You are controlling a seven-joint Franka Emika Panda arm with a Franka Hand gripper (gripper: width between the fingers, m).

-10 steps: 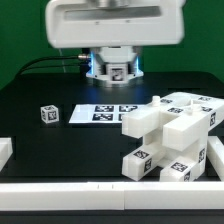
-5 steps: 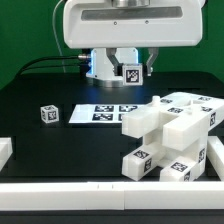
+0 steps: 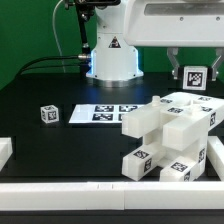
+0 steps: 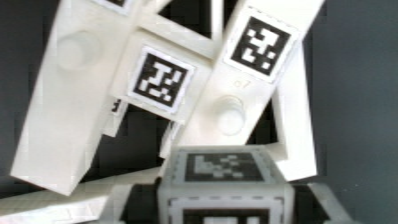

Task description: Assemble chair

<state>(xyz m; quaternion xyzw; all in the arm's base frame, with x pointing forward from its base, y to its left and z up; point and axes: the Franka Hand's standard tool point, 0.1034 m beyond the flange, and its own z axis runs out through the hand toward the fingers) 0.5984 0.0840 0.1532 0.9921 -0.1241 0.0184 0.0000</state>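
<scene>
My gripper (image 3: 194, 80) hangs above the table at the exterior view's right and is shut on a small tagged white block (image 3: 194, 77), a chair part. It holds the block in the air above a cluster of chair parts (image 3: 170, 135): chunky tagged blocks and panels stacked together. In the wrist view the held block (image 4: 222, 172) sits between my fingers (image 4: 143, 200), and long flat tagged panels (image 4: 160, 90) lie below it. Another small tagged cube (image 3: 48, 114) lies alone on the black table at the exterior view's left.
The marker board (image 3: 100, 114) lies flat mid-table. The robot base (image 3: 112, 55) stands at the back. A plain white edge block (image 3: 5, 150) sits at the left, and a white rail (image 3: 90, 190) runs along the front edge.
My gripper has moved from the back centre to the exterior view's right, carrying the tagged block, and is now over the cluster of parts. Nothing on the table has moved.
</scene>
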